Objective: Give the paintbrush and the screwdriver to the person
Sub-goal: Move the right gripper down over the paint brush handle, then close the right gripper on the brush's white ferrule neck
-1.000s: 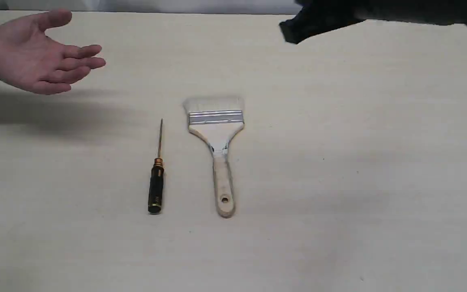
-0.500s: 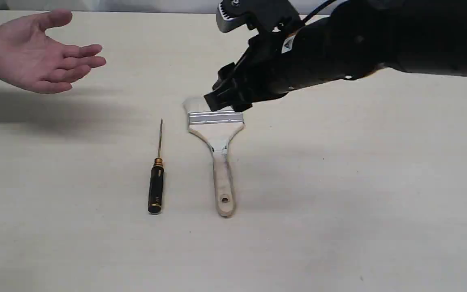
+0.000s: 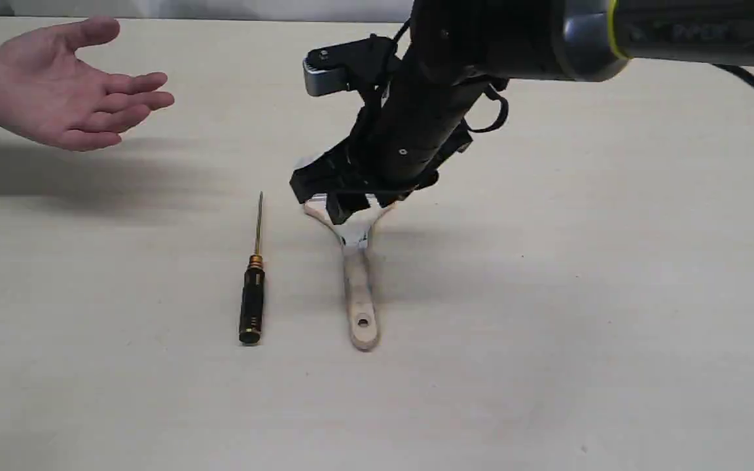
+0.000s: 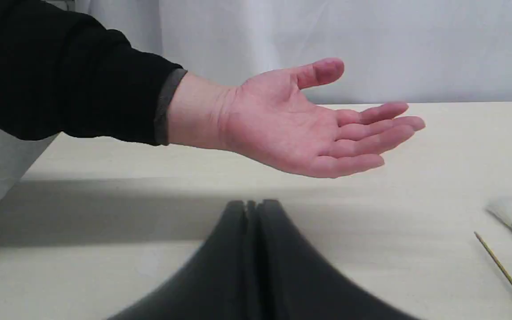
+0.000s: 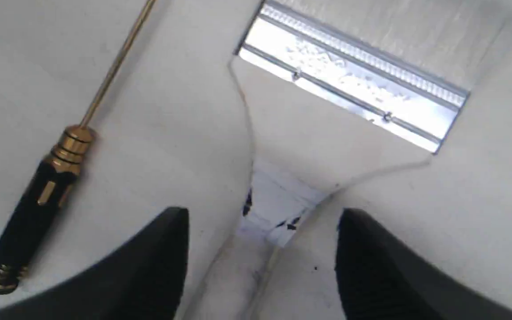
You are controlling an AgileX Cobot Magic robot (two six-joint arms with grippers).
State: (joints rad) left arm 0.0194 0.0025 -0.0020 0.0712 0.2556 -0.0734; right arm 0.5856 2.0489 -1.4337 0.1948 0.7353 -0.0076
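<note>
The paintbrush [image 3: 359, 288] lies flat mid-table, handle toward the near edge; its ferrule [image 5: 349, 86] and bristles are hidden by the arm in the exterior view. My right gripper [image 3: 341, 203] hangs open just above the brush's neck [image 5: 278, 209], one finger on each side, not touching it. The screwdriver [image 3: 252, 288] lies parallel to the brush's left, also visible beside it as screwdriver [image 5: 38, 200]. The person's hand [image 3: 56, 88] is held palm up at the far left. My left gripper [image 4: 254, 206] is shut and empty, held well above the table and pointing toward that hand [image 4: 309, 124].
The pale wooden table [image 3: 612, 294] carries only the two tools. The right arm [image 3: 482, 46] stretches in from the far right over the table. A black sleeve [image 4: 60, 75] covers the person's forearm. A white backdrop [image 4: 371, 44] stands behind the table.
The right arm has swung in from the far right and come down over the paintbrush, its open gripper now straddling the brush's neck. The hand, screwdriver and brush have stayed put.
</note>
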